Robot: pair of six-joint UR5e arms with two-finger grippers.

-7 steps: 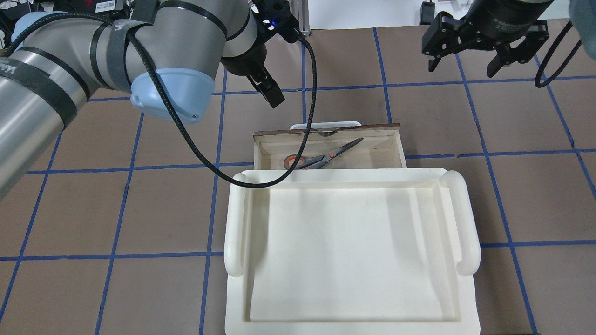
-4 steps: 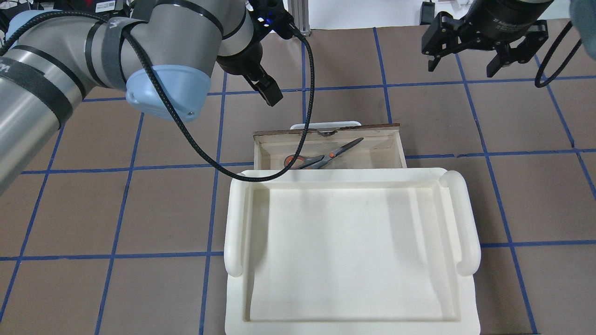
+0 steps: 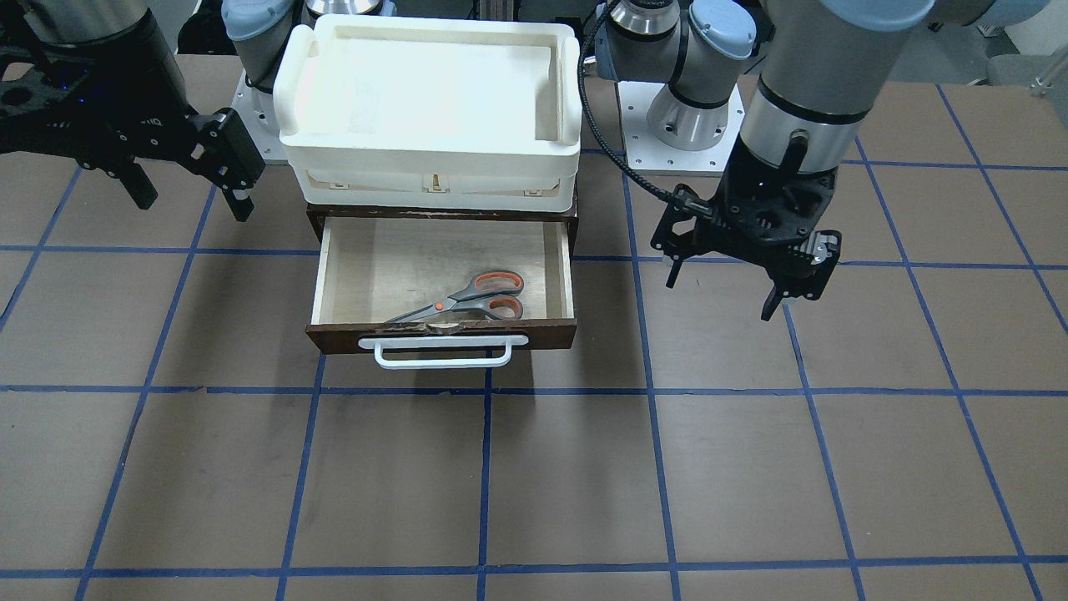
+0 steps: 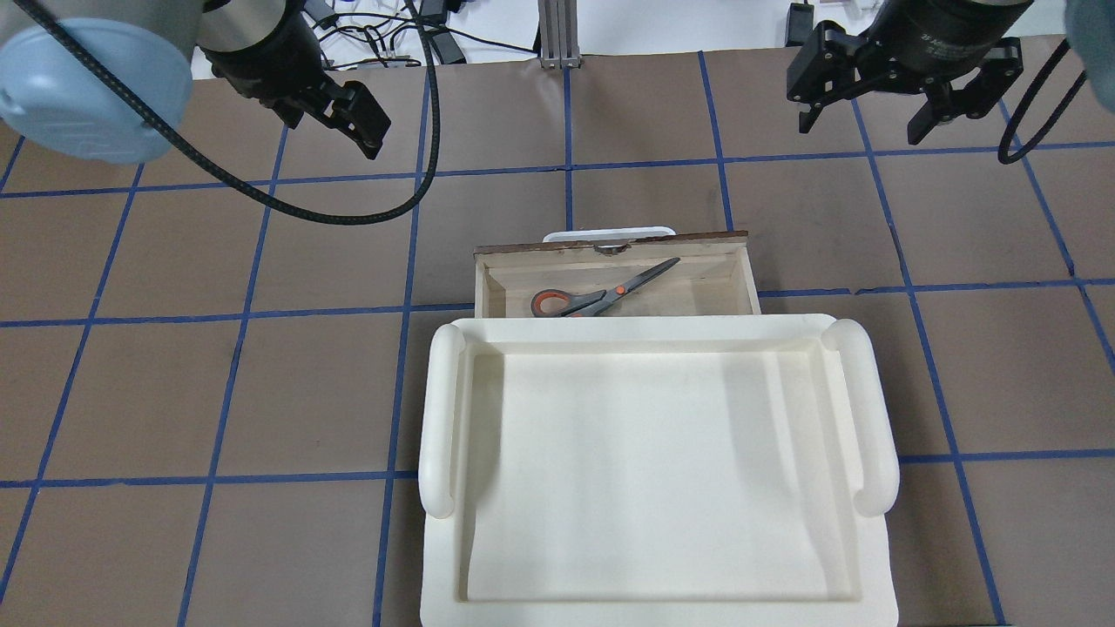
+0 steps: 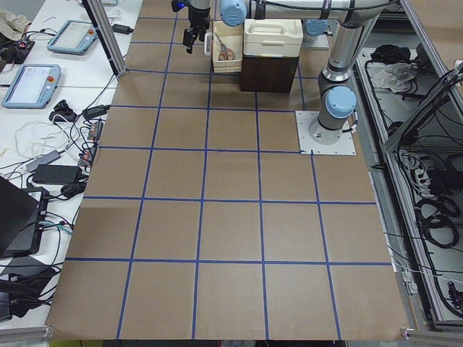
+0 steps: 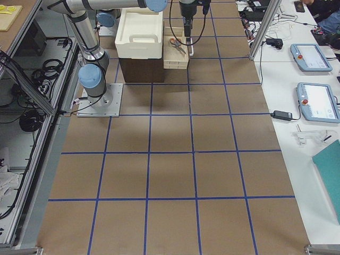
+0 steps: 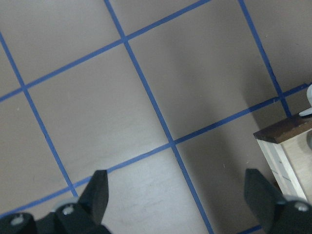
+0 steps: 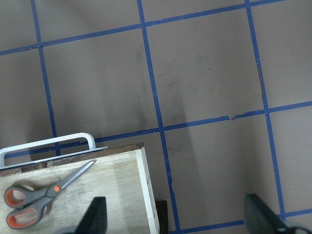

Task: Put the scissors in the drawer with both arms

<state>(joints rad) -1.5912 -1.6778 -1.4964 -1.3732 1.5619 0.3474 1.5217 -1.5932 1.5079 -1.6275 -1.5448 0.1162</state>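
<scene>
Orange-looped scissors (image 3: 467, 300) lie in the pulled-out drawer (image 3: 334, 338), mid-frame; left gripper (image 3: 722, 292) and right gripper (image 3: 193, 204) hang spread, empty. Next, likely: push it shut.

Your left gripper (image 7: 178, 197) stood with its jaws wide apart. Its two black fingertips (image 7: 97, 192) showed at the lower edge, with only bare surface between them. Beneath them you had the brown table (image 7: 97, 112), crossed by blue tape lines (image 7: 146, 97). At the right edge one corner of the drawer (image 7: 285, 132) was visible: dark brown front, pale wood inside. A sliver of its white handle (image 7: 307, 105) showed just beyond. The gripper touched neither.
</scene>
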